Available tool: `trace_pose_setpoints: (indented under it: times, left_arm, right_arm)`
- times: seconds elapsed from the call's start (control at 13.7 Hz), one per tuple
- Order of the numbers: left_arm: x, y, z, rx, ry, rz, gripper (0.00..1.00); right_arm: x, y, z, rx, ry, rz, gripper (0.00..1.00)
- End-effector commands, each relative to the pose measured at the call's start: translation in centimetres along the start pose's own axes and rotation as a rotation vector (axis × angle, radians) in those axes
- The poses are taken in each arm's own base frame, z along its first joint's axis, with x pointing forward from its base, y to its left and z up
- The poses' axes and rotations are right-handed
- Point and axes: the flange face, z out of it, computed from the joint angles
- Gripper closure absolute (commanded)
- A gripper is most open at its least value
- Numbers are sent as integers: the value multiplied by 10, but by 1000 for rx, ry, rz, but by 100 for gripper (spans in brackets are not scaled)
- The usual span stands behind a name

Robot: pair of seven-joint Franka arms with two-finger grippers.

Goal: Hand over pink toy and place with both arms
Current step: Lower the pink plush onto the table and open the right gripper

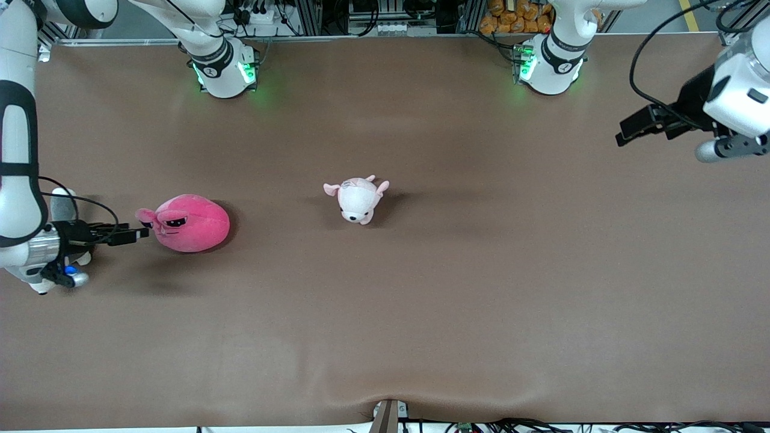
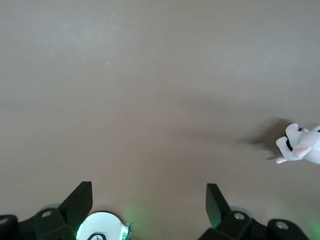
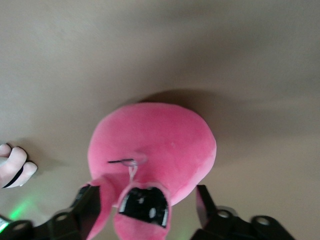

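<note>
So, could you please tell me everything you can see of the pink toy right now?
The pink toy is a hot-pink, round, blob-shaped plush with soft-looking fabric, black angry eyes and small protruding ears. It lies on the brown table toward the right arm's end, casting a shadow. The right gripper is at its ear end with fingers spread on either side of it, not clamped. The pale puppy plush lies apart from it.

A plain brown tabletop [image 1: 457, 313] fills nearly the whole front view, its covering smooth but for a small pucker at the edge nearest the camera, where a metal bracket [image 1: 386, 416] stands. Along the top edge runs a pale rail, above it aluminium framing, black cables [image 1: 361, 18] and a heap of orange-brown packets [image 1: 514, 17]. Green light glows softly on the covering there. More cables trail along the near edge.
</note>
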Motion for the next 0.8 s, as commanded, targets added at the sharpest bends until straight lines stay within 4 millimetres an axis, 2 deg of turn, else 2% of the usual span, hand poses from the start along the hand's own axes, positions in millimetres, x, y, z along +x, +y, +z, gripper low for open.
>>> trace_pose_setpoints:
  times: [0.0,0.15,0.29,0.44,0.58,0.73]
  left_arm:
    - [-16,-6,1,23,31,21,0]
    - [-22,-10,2,46,33,48,0]
    - [-26,-14,4,75,38,66,0]
    - [-28,-16,3,84,50,64,0]
    - [-24,-18,4,89,98,62,0]
    - [-17,-18,4,90,125,62,0]
  right_arm:
    - [-17,-52,-30,-120,50,-77,0]
    - [-38,-97,-64,-217,160,-148,0]
    - [-62,-131,-90,-292,229,-201,0]
    - [-96,-159,-115,-324,279,-243,0]
    - [-137,-168,-130,-336,315,-263,0]
    - [-175,-178,-135,-345,348,-286,0]
